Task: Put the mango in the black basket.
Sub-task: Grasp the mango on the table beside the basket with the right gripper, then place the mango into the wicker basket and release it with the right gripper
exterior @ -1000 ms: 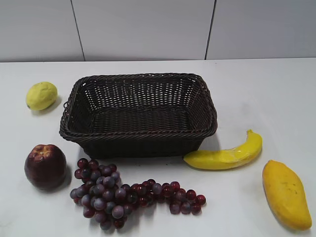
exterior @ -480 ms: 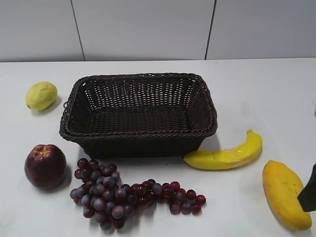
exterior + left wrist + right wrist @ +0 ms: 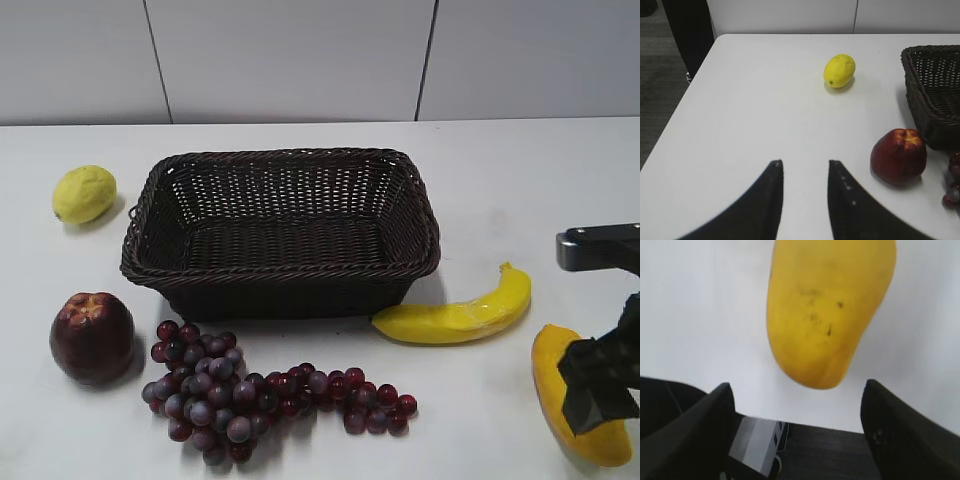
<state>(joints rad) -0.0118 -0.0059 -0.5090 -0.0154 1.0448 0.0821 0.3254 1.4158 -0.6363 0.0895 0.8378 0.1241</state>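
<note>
White tabletop [image 3: 500,180], matte, with a pale panelled wall behind.

Right gripper [image 3: 797,435]: fingers spread wide, wider than the fruit, holding nothing. In the right wrist view the mango [image 3: 827,310] lies between and beyond the fingertips, rounded end toward the camera, not touched. In the exterior view the gripper [image 3: 598,385] hangs over the near right corner of the table, covering part of the mango [image 3: 560,385].

Left gripper [image 3: 804,195]: fingers slightly apart, empty, over bare table at the left, well apart from the task's things.

Mango: plump, elongated, orange-yellow, matte skin with a few dark specks. Judged firm and moderately heavy; the smooth curved skin could roll or slip in a narrow pinch. Best hold is probably across the thickest middle, jaws square to the long axis, not on the tapering end.

Black basket [image 3: 150,255]: dark woven wicker, rectangular, flared sides, braided rim, empty inside; sits mid-table, left of and farther back than the mango.

Others: glossy curved banana [image 3: 455,315] between basket and mango, its near end just beside the basket's near right corner; bunch of dark red grapes [image 3: 250,395] near the basket's front; red apple [image 3: 92,338] near left; lemon [image 3: 84,193] far left.

Banana lies close to the carry path; it could be knocked.
</note>
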